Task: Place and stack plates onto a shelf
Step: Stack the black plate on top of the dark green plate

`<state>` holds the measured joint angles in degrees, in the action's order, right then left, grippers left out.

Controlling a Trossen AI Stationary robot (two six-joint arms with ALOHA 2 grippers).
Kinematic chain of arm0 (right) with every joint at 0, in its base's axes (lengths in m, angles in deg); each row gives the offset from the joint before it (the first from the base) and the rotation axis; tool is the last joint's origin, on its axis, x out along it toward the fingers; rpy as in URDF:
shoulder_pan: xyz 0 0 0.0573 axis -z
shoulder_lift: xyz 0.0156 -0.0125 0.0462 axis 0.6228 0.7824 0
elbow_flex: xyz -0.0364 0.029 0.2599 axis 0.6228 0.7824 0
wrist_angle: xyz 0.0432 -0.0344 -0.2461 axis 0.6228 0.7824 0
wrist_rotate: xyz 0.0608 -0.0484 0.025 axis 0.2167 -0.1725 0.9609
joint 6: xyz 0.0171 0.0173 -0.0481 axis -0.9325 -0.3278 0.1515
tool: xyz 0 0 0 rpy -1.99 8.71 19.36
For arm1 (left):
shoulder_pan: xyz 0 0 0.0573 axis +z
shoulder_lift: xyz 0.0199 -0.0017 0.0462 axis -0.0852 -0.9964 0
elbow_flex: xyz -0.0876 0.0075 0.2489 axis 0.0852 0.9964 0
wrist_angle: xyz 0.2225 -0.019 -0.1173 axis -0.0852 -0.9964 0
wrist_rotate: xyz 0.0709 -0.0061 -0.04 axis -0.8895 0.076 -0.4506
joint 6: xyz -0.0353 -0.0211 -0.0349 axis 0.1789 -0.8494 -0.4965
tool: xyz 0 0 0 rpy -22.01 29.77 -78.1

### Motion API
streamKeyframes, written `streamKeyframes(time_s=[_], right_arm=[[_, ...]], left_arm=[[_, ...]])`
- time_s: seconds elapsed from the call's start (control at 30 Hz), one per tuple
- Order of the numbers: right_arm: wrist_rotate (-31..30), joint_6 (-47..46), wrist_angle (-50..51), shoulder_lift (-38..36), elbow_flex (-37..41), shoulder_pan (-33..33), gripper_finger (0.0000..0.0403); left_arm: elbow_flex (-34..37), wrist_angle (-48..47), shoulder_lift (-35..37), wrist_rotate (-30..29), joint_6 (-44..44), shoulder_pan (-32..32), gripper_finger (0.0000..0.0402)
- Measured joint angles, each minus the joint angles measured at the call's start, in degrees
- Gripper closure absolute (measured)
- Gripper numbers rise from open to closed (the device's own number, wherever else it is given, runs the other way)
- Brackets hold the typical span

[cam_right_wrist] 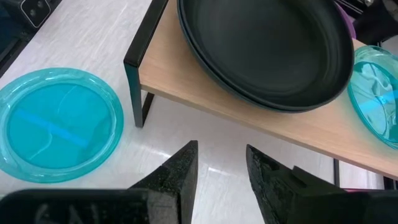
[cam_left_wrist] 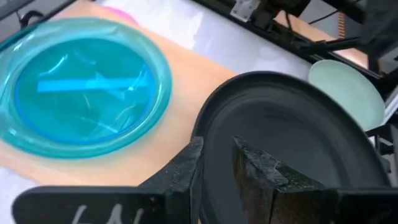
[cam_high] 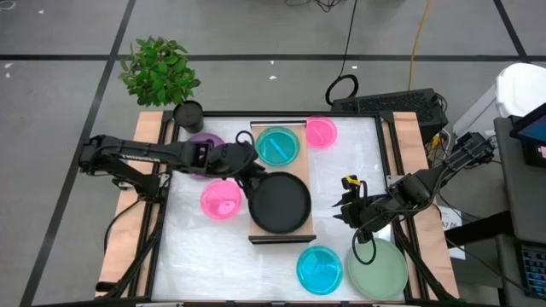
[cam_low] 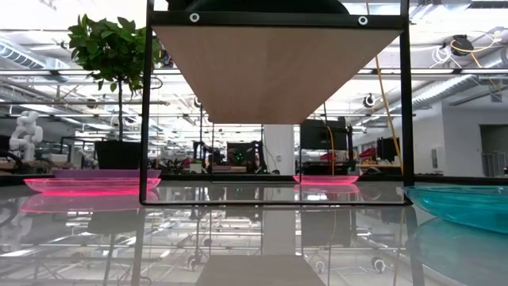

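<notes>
High view: the shelf point(cam_high: 281, 232) stood mid-table point(cam_high: 256, 273), carrying a cyan plate point(cam_high: 277, 145) and a black plate point(cam_high: 279, 203). The left pincer point(cam_high: 252, 177) was part open, empty, over the black plate's rim. A pink plate point(cam_high: 221, 200) lay beside it; the potted plant point(cam_high: 162, 75) stood at the table's corner.

Right wrist view: the right pincer point(cam_right_wrist: 221, 163) hung open, empty, near a second cyan plate point(cam_right_wrist: 55, 123).
</notes>
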<state>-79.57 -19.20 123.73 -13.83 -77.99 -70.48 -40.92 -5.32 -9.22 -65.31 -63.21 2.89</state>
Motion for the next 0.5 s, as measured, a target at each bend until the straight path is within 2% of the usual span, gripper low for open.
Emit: streamKeyframes(time_s=[0.17, 0.3, 0.4, 0.5], right_arm=[[-0.01, -0.15, 0.00, 0.00, 0.00, -0.01, 0.0284], [-0.01, -0.77, 0.00, 0.00, 0.00, 0.00, 0.0284], [0.00, -1.40, -0.44, 0.00, 0.00, 0.00, 0.0284], [0.00, -1.89, -0.71, -0.02, 0.00, -0.01, 0.0284]], left_arm=[[-0.04, -0.29, 2.53, -0.22, 0.06, -1.53, 0.0313], [-0.04, -1.70, 3.85, -0.71, 1.85, -5.85, 0.0313], [-0.09, -2.47, 3.93, -3.87, 4.22, -10.59, 0.0313], [-0.07, -4.85, 3.75, -9.50, 4.03, -15.63, 0.0313]])
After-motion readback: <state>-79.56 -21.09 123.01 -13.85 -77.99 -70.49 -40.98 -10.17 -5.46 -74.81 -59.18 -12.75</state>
